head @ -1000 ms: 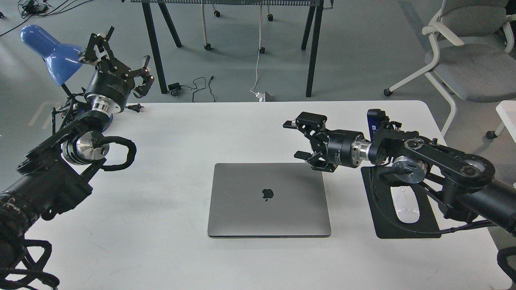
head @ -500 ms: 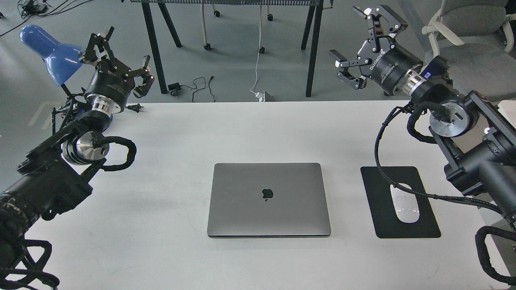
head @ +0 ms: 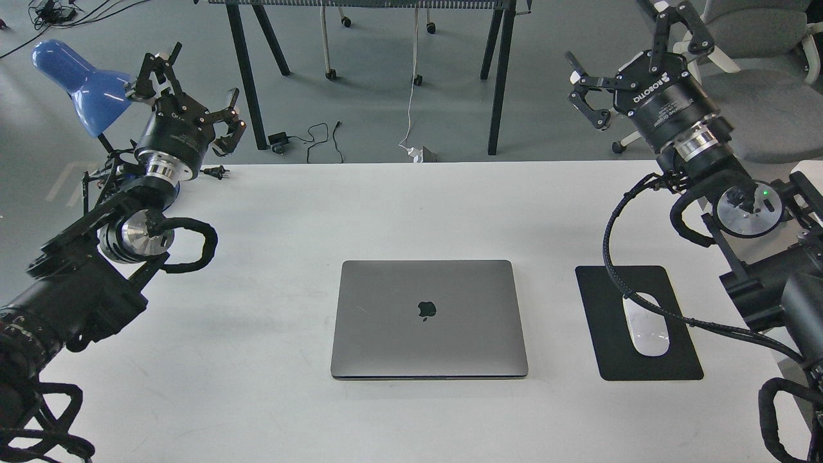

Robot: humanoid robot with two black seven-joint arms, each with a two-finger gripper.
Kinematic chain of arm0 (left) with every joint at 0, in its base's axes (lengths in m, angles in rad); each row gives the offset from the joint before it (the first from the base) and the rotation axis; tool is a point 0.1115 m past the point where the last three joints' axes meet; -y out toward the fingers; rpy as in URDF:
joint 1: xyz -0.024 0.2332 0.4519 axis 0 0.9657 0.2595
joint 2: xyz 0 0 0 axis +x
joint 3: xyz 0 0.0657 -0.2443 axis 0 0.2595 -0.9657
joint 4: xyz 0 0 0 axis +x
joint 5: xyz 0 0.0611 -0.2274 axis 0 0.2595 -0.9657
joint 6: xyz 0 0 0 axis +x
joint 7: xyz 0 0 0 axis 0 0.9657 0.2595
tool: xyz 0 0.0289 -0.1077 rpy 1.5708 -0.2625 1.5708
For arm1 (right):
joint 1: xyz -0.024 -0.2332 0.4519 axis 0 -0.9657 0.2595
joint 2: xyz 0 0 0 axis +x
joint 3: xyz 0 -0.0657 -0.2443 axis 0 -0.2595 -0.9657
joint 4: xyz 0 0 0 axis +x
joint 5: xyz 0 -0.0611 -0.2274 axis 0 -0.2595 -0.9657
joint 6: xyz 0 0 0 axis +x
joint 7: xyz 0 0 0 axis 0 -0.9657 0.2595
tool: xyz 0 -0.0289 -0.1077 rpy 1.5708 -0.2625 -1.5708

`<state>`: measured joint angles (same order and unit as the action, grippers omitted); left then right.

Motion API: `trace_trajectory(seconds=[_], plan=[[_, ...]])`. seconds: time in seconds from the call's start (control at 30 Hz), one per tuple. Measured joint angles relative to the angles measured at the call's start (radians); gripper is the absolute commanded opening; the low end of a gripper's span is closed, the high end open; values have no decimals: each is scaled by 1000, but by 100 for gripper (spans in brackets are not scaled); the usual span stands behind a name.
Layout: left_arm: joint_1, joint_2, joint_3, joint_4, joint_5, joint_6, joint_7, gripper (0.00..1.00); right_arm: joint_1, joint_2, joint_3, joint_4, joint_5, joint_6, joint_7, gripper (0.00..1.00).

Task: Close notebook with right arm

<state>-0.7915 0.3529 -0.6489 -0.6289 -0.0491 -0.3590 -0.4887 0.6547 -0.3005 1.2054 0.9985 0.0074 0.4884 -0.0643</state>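
Note:
The notebook (head: 429, 318) is a space-grey laptop lying shut and flat in the middle of the white table (head: 289, 212), its lid with the dark apple logo facing up. My right gripper (head: 633, 54), lettered ROBOTIQ, is open and empty, raised high at the far right, well away from the notebook. My left gripper (head: 186, 83) is open and empty, held up at the far left next to the blue lamp (head: 80, 83).
A black mouse pad (head: 643, 325) with a white mouse (head: 645, 325) lies right of the notebook, under my right arm's cable. A grey chair (head: 752, 96) stands beyond the table at right. Black table legs and cables are on the floor behind.
My right arm has lifted from just above the notebook's back right corner and swung up and right, away from the table. The notebook lies shut throughout. The left arm has not moved.

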Motion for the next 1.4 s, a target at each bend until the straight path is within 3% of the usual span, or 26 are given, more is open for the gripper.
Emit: trace_trajectory(seconds=[0.27,1.4], plan=[[0,1,0,0,0,0,0,100,-11,9,-11,-5,17,-47,-1,100],[0,1,0,0,0,0,0,100,-39,9,-29,-27,12,-30,1,100]])
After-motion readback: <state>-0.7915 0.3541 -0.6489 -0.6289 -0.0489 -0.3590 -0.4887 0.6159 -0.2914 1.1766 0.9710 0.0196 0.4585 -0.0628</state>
